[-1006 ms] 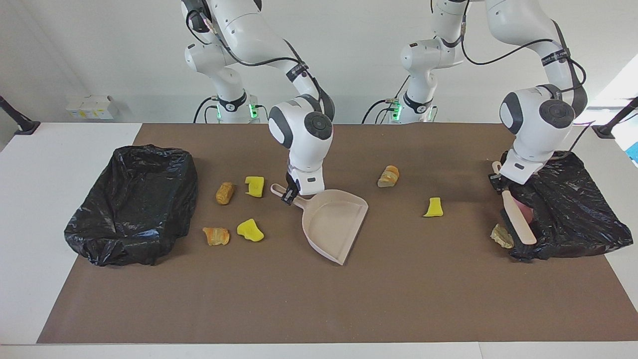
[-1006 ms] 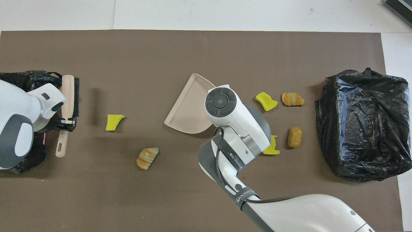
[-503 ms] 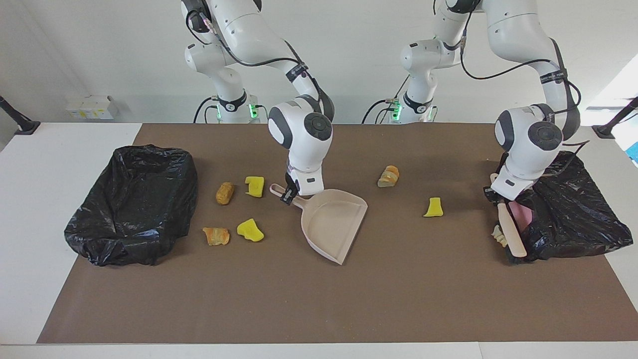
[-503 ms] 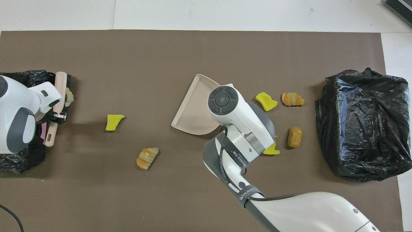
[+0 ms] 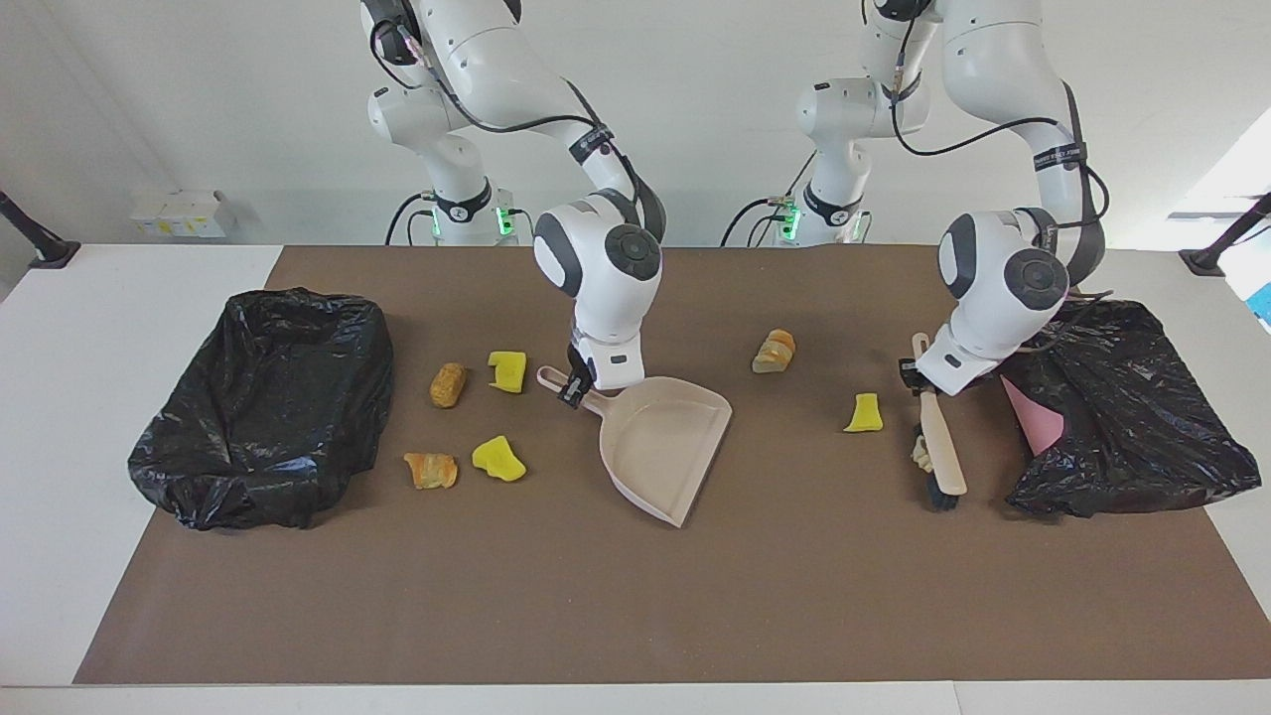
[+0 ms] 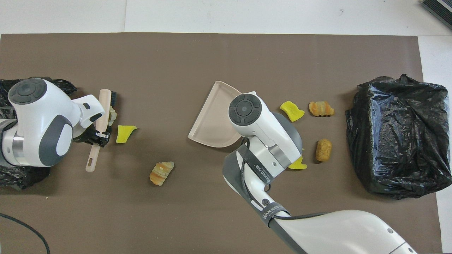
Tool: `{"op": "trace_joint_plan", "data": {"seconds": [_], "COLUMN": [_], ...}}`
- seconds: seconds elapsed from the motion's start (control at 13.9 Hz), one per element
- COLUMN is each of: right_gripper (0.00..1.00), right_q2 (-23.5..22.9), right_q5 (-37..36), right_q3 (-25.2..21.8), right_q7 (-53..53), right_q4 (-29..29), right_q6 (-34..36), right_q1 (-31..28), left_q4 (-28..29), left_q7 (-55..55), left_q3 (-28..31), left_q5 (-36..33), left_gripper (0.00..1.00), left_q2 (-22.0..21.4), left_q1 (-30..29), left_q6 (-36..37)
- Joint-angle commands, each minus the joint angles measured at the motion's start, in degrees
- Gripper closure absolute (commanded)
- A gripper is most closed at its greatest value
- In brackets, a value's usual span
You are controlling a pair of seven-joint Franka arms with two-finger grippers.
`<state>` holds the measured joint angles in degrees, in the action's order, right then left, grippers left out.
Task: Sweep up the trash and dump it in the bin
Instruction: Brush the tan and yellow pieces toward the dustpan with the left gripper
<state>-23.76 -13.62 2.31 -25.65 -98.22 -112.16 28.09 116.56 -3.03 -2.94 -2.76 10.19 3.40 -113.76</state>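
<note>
Brown mat (image 5: 635,596): it is covering most of the white table, and its wide strip farthest from the robots is lying bare.
Black bin bags: two are sitting on the mat, one (image 5: 263,402) at the right arm's end and one (image 5: 1132,407) at the left arm's end, with something pink showing in the latter.
Beige dustpan (image 5: 665,447): one is resting mid-table, mouth pointing mostly toward the brush.
Right gripper (image 5: 574,385): its fingers are clamping the dustpan's handle.
Brush (image 5: 938,442): one is standing bristles-down on the mat beside the left arm's bag.
Left gripper (image 5: 918,372): its fingers are pinching the brush handle.
Trash, yellow chunks: three are showing, two (image 5: 507,370) (image 5: 497,459) between dustpan and right arm's bag, one (image 5: 864,413) just beside the brush.
Trash, tan bread pieces: four are showing, two (image 5: 448,384) (image 5: 430,470) near the right arm's bag, one (image 5: 775,351) between dustpan and brush, and a pale one (image 6: 112,114) touching the bristles.
</note>
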Motion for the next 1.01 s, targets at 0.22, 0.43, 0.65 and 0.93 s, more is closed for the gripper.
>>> {"op": "trace_joint_plan", "data": {"seconds": [0.22,0.43,0.65,0.93], "right_gripper": [1.0,1.0,1.0,1.0], "right_q2": [0.82,0.56,0.03,0.03], "right_q5": [-1.41,-1.32,-1.67,-10.45], "right_q3": [0.51,0.42,0.42,0.42], "right_q7": [-2.29,-11.76,-25.45,-30.6], "right_q4": [-1.36,-1.36,-1.45,0.31], "right_q6": [-0.24,-1.83,-3.85,-3.24], "right_q1": [-0.76,-1.02,-2.95,-2.26], "left_q4": [0.52,2.96,11.02,19.66], "left_q7": [0.65,4.43,11.8,14.11], "left_q3": [0.83,1.09,1.09,1.09], "left_q5": [7.84,8.56,8.56,8.56], "left_gripper": [1.0,1.0,1.0,1.0], "left_q2": [-7.36,-11.41,-15.62,-18.1], "left_q1": [3.81,3.37,3.28,3.54], "left_q6": [8.03,9.26,3.49,-3.47]}}
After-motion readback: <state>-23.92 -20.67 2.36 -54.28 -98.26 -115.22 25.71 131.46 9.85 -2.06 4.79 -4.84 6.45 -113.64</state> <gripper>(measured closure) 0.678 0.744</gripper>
